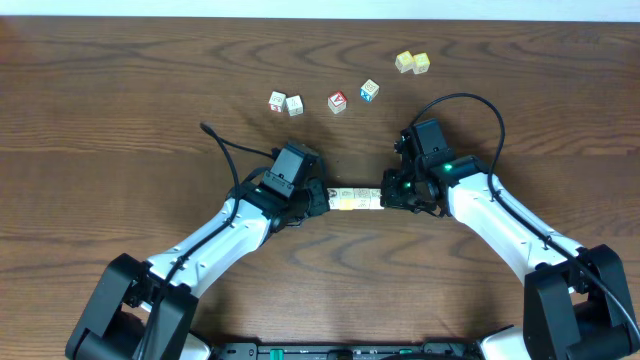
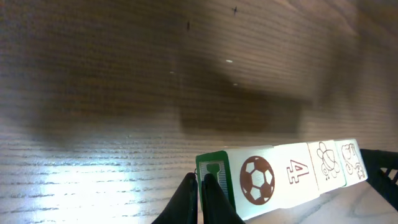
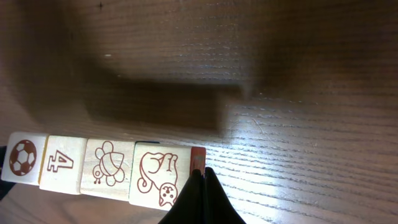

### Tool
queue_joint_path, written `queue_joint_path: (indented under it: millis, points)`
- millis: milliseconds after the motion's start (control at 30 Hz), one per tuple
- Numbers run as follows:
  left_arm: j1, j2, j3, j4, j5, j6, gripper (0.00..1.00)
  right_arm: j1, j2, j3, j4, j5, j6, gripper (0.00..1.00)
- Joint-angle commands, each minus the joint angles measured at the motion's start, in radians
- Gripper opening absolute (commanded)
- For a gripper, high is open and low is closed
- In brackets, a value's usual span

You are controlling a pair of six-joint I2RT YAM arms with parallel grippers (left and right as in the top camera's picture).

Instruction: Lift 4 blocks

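Observation:
Four white picture blocks (image 1: 355,198) form one tight row between my two grippers. The left wrist view shows a football block (image 2: 257,180), a "4" block (image 2: 298,172) and two more to the right. In the right wrist view the row ends with a cat block (image 3: 160,175). My left gripper (image 1: 318,196) (image 2: 200,180) is shut, its tips pressed against the green end face. At the opposite, red end face my right gripper (image 1: 388,193) (image 3: 203,173) is shut and pressing too. The row's shadow lies apart from it on the table, so the row hangs above the wood.
Loose cubes lie at the back: two white ones with pink edges (image 1: 285,102), a red-faced one (image 1: 337,101), a blue-sided one (image 1: 370,90) and two pale yellow ones (image 1: 412,62). Black cables arch off both wrists.

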Motion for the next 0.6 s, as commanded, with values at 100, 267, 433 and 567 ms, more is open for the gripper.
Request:
queue_joint_path:
  millis: [100,267,433,567]
  points:
    - [-0.05,0.014,0.019,0.026,0.128,-0.009,0.07,0.05,0.021,0.011,0.022,-0.203,0.007,0.01]
    - [-0.05,0.056,0.019,0.026,0.129,-0.009,0.07,0.05,0.054,0.01,0.025,-0.203,0.007,0.01]
    - [-0.05,0.084,0.02,0.027,0.129,-0.009,0.07,0.05,0.058,0.01,0.031,-0.201,0.007,0.01]
    - [-0.05,0.084,0.02,0.029,0.128,-0.009,0.07,0.05,0.059,0.0,0.034,-0.18,0.007,0.01]
